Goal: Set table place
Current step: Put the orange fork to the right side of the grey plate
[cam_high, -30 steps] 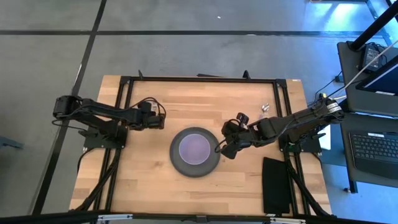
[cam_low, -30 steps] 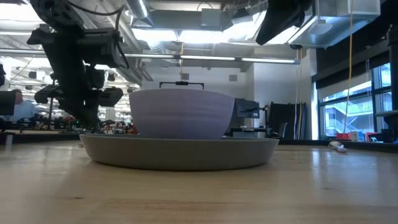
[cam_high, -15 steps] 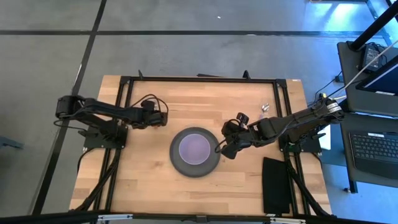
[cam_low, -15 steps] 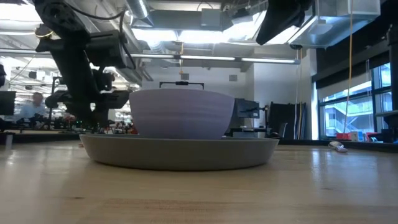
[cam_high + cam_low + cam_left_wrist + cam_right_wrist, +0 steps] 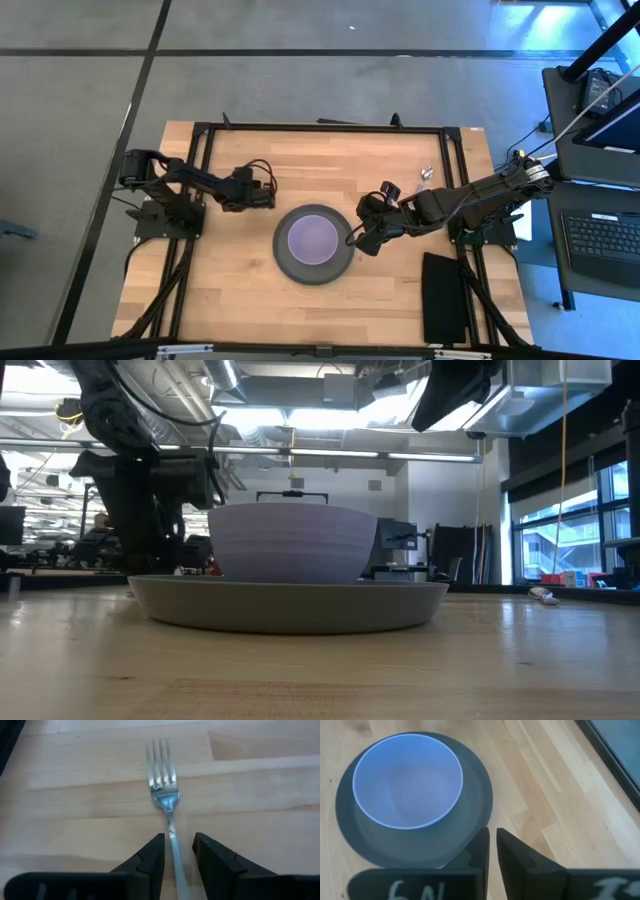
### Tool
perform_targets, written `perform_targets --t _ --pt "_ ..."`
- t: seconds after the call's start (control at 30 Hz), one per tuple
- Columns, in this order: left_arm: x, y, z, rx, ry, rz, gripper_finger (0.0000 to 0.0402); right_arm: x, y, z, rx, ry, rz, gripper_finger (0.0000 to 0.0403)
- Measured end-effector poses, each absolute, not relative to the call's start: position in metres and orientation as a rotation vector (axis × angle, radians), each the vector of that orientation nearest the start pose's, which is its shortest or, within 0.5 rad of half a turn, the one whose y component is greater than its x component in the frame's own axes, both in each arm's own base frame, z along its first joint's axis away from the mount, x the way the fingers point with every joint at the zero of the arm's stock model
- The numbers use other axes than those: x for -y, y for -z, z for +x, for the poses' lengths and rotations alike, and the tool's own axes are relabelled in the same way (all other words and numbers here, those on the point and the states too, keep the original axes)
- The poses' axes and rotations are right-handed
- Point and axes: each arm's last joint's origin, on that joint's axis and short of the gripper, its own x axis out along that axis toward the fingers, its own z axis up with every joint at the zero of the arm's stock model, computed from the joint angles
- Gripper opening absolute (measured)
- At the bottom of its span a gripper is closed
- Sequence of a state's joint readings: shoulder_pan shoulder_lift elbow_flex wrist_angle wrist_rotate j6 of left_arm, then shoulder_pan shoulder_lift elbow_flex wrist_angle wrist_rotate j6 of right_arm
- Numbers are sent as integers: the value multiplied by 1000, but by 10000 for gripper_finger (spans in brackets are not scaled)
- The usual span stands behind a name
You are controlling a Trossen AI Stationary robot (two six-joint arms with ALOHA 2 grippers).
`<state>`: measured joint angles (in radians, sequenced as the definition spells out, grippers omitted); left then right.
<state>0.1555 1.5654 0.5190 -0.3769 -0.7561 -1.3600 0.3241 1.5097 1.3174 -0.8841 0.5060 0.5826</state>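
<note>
In the middle of the table [image 5: 230, 290], nearest to the low camera, the dark grey plate [image 5: 315, 244] lies flat on the light planks, and the lavender bowl [image 5: 313, 238] stands upright in its centre, so this part of the place looks already arranged. Just beside the plate's right rim the right gripper [image 5: 357, 238] hangs above the wood; its fingers are nearly together, with only a thin gap and nothing between them, and its wrist camera looks down on plate and bowl. I judge that this arm only waits there, out of the way. On the other side of the plate, a little farther back, the left gripper [image 5: 175, 851] is closing on the fork [image 5: 165, 795] at its handle, the two fingers still open at each side and the tines pointing forward over the bare planks. The fork's handle is hidden under the gripper. Probably it is to be laid straight beside the plate's left rim. Farther back, near the right far corner, a small shiny object [image 5: 425, 173] lies on the table; it may be the spoon, but I cannot tell.
</note>
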Motion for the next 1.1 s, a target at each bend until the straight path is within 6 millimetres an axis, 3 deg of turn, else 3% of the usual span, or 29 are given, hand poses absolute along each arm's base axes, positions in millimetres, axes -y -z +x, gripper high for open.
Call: perform_targets --t 0.27,0.5,0.67,0.93,1.1 --pt "-52 -94 201 -591 -1518 -629 85 -82 -297 289 -891 437 99 39" --pt "-52 -93 200 -597 -1522 -619 11 -82 -297 289 -889 442 110 39" --pt "-50 -97 201 -610 -1496 -587 12 -82 -296 287 -903 445 102 39" --pt "-38 -140 216 -556 -1410 -548 8 -82 -296 287 -911 447 96 39" --pt "-16 -168 228 -568 -1336 -540 6 -82 -296 285 -927 437 67 39"
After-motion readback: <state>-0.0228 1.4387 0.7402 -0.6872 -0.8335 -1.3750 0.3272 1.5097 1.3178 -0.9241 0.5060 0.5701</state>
